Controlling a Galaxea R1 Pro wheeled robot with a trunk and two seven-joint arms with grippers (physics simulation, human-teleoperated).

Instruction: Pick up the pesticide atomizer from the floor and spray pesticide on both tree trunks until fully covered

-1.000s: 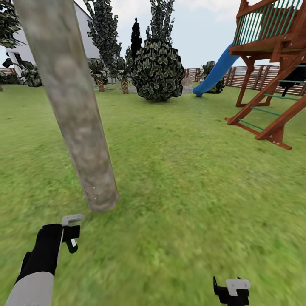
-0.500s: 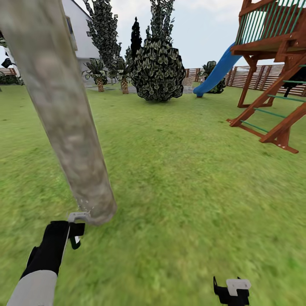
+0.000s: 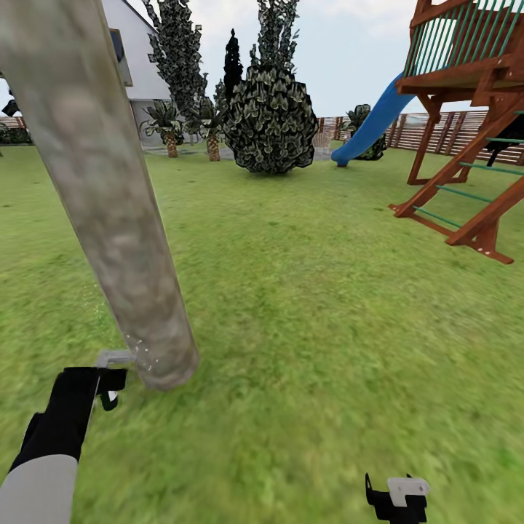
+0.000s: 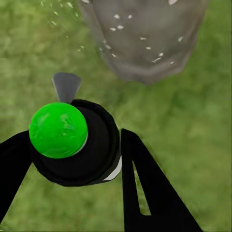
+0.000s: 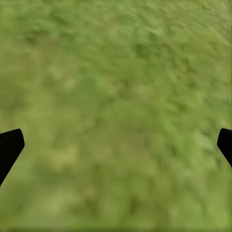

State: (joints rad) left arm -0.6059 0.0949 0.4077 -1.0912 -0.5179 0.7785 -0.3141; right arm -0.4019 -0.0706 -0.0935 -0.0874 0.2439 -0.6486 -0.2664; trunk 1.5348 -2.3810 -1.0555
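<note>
The left hand (image 3: 109,378) pinches the atomizer (image 4: 72,145), its nozzle just beside the trunk (image 3: 109,204) base. The left wrist view reveals its green cap and white specks (image 4: 145,38) on the bark. The right hand (image 5: 116,145) hangs spread over grass (image 3: 327,327).

A wooden play tower (image 3: 466,124) with a blue slide (image 3: 371,124) stands beside a round shrub (image 3: 271,120).
</note>
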